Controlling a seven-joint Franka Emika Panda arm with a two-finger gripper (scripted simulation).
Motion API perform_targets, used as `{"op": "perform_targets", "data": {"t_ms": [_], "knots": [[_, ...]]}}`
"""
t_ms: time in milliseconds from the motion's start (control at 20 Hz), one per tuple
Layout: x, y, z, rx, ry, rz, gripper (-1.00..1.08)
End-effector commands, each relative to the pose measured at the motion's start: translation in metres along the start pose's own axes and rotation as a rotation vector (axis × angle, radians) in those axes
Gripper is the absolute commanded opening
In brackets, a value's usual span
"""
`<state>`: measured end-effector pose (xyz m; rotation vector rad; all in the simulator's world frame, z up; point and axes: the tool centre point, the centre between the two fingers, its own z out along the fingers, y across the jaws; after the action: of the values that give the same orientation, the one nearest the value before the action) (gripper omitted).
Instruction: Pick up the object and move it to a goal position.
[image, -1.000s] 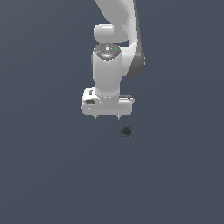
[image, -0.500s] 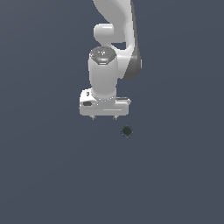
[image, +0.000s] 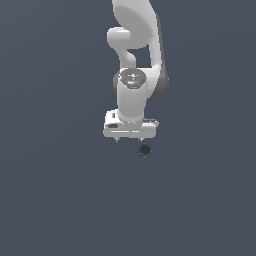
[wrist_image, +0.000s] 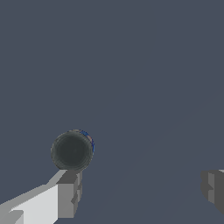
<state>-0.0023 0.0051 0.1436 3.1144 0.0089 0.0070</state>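
Below the white arm (image: 137, 65) in the exterior view, the gripper (image: 130, 139) hangs with the dark ball (image: 144, 149) just under its edge on the exterior view's right, on the grey floor (image: 50, 200). Seen from the wrist, the ball (wrist_image: 72, 150) lies just off one fingertip (wrist_image: 68, 192); the fingers are spread wide, holding nothing.

Floor (image: 55, 200): plain slate-blue, flat, unmarked.
Light: even, soft.
Walls, furniture: none to tell apart from floor.
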Motion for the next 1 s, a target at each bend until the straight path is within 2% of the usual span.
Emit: {"op": "perform_targets", "data": {"t_ms": [0, 200, 450, 950], "knots": [[-0.002, -0.020, 0.018, 0.006, -0.001, 0.010, 1.00], [-0.009, -0.052, 0.047, 0.016, -0.002, 0.029, 1.00], [-0.016, -0.076, 0.070, 0.024, -0.004, 0.044, 1.00], [-0.019, -0.083, 0.082, 0.026, -0.006, 0.047, 1.00]]}}
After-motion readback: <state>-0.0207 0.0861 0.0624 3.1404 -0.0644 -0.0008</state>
